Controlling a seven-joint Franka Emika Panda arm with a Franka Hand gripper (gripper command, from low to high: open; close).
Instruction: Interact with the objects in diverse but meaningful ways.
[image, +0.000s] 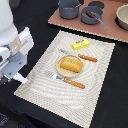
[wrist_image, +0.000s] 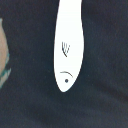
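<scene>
Black tabletop (image: 107, 107) filled the nearest part of the exterior view, matte and bare around a pale woven placemat (image: 45, 87) laid at a slant, its ribbed weave showing as fine lines. At the exterior view's left the white arm reached down beside the mat's near corner, and its gripper (image: 19, 77) sat low over the dark surface with something white at its tip; whether the jaws were closed on it I could not tell. The wrist view showed a smooth white fish-shaped object, long and rounded to a blunt point (a small dark mark and a few scratches near its end), lying against dark cloth-like ground.

On the mat, closest, lay an orange-handled fork (image: 65, 80), its metal tines toward the arm. Just beyond it stood a round tan plate (image: 60, 71) carrying an orange bread loaf (image: 71, 63), glossy and scored across the top. Past the plate rested a second orange-handled piece of cutlery (image: 82, 56), and beyond that a small yellow box (image: 80, 43), flat and rectangular, tilted across the weave.

Farther back a reddish-brown board (image: 65, 22) held a grey pot (image: 69, 8), a small grey pan (image: 91, 16) with a brown sausage (image: 91, 14) inside, and, at the right edge, a pale bowl (image: 123, 17) cut off by the frame.
</scene>
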